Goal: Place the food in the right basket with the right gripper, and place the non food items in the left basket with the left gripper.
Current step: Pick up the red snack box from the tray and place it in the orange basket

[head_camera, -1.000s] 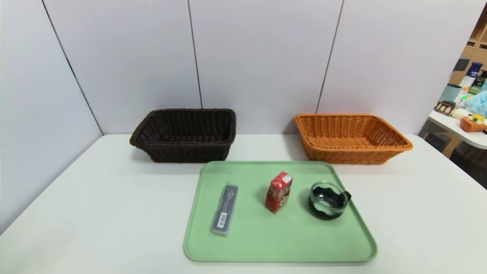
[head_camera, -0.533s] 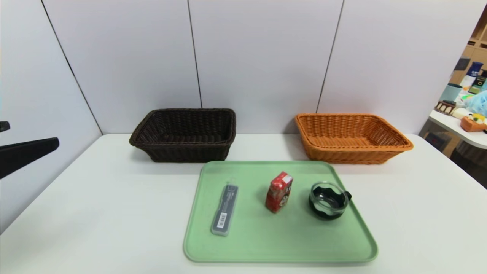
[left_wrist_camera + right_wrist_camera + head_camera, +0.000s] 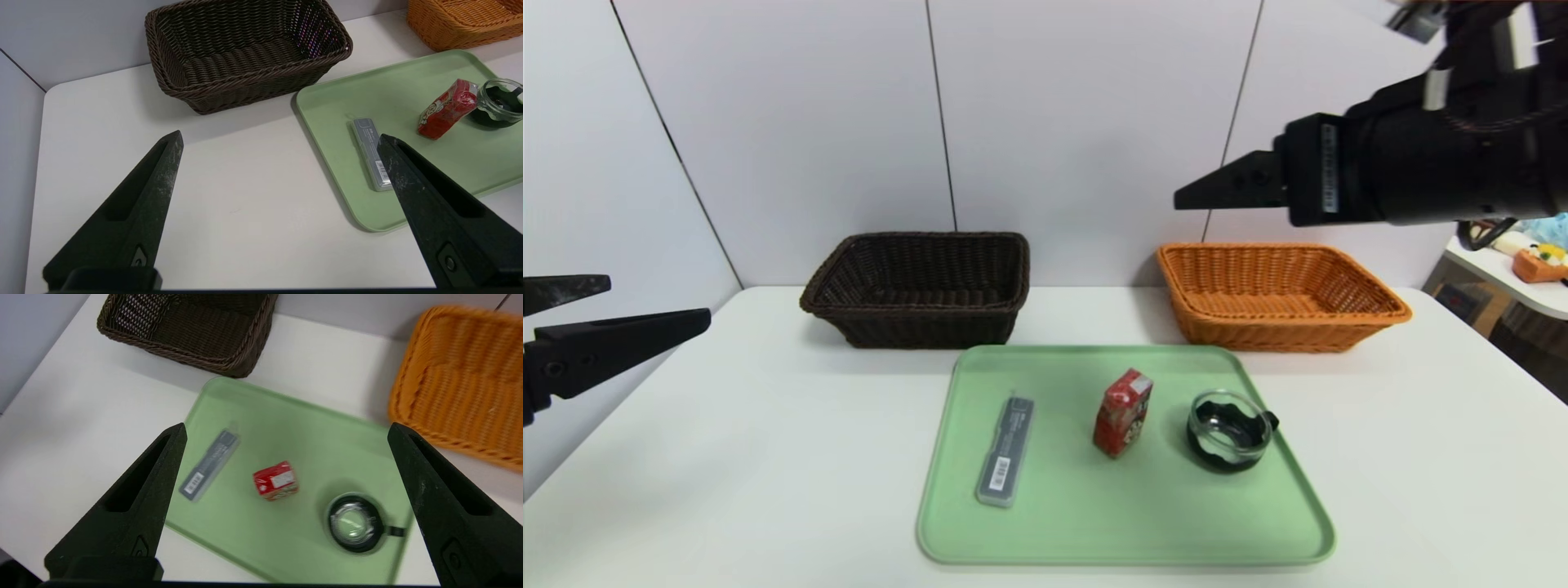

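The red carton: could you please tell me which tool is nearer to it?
The right tool: it hovers above the carton; the left tool is off beyond the tray's left side.

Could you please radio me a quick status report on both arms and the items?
Left pincer open, left of tray; right pincer open, raised. Red carton, grey case, glass bowl on tray. No obstruction seen.

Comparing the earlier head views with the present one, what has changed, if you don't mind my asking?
The left claw has come in from the left edge, reaching further inward over the table, and the right claw has entered from the right, above the orange basket. Nothing was gripped or released. The baskets, tray and its three items stayed put.
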Motion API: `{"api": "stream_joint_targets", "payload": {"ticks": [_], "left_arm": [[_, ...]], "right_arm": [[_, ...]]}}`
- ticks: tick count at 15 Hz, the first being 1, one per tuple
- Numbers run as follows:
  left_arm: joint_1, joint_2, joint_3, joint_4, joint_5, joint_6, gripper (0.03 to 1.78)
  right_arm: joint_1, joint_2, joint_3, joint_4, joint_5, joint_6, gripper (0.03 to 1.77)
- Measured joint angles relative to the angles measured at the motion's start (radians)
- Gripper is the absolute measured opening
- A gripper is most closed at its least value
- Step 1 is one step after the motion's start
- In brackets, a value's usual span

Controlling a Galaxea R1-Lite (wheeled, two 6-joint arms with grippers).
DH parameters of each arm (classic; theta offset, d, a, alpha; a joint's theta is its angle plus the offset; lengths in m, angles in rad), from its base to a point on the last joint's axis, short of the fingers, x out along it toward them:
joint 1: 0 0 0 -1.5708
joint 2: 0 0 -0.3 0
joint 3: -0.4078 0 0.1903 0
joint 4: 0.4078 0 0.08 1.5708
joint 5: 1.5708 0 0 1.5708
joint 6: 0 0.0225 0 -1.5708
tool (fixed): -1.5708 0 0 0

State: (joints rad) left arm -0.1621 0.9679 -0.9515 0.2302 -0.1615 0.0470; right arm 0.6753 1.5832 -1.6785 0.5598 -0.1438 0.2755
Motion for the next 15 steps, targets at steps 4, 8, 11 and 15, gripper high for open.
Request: {"api": "stream_joint_targets", "payload": {"ticks": [4,8,11,15], "left_arm": [[0.0,-0.002,0.015,0.001,0.001,-0.001,1.69],[0.0,-0.016,0.047,-0.002,-0.001,-0.003,1.69],[0.0,-0.032,0.067,-0.001,-0.002,-0.003,1.69],[-0.002,-0.061,0.097,0.0,-0.004,-0.001,1.69]], "right_arm": [[0.1,0.231,-0.247,0.329,-0.05,0.337,1.7],[0.15,0.366,-0.279,0.513,-0.059,0.573,1.7],[0.161,0.412,-0.282,0.538,-0.041,0.686,1.7],[0.154,0.431,-0.283,0.534,-0.035,0.778,1.7]]}}
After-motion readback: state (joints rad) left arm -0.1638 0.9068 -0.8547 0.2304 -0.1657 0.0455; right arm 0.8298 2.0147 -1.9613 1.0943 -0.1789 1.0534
